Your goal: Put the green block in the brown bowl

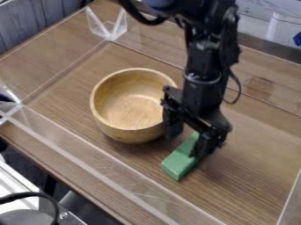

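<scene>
Just beside the brown bowl (133, 105), on its near right side, the green block (181, 163) lies flat on the table (253, 180), long axis running diagonally from near left to far right. The hand (198, 146) stands directly over its far end, fingers spread astride it.

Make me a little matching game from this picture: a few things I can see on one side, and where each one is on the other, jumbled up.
Things:
1. green block
2. brown bowl
3. hand
4. clear plastic wall

Places or states:
A. standing along the near edge of the table
B. lying flat on the table, right of the bowl
C. empty, sitting left of the black arm
D. open, pointing down over the block's far end

Pairs: 1-B, 2-C, 3-D, 4-A
</scene>
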You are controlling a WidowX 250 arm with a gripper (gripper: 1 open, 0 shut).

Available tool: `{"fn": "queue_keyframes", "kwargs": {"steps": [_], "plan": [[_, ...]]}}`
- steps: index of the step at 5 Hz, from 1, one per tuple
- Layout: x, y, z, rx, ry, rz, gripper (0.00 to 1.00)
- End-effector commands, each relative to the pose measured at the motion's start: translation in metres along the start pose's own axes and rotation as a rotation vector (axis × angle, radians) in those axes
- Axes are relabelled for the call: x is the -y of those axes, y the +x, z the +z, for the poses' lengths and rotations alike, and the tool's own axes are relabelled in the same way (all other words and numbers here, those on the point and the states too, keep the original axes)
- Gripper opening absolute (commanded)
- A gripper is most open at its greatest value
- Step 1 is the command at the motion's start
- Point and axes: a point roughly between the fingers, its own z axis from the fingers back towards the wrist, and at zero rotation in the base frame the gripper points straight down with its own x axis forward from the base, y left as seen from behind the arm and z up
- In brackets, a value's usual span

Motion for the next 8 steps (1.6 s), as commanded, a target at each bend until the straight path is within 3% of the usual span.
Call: {"fn": "queue_keyframes", "kwargs": {"steps": [1, 4, 5, 8], "plan": [[0.0, 0.006, -0.002, 0.037, -0.002, -0.012, 1.0], [-0.011, 0.005, -0.017, 0.035, -0.014, 0.003, 1.0], [-0.014, 0.004, -0.018, 0.041, -0.017, 0.01, 0.0], [-0.017, -0.001, -0.01, 0.048, -0.024, 0.04, 0.0]]}}
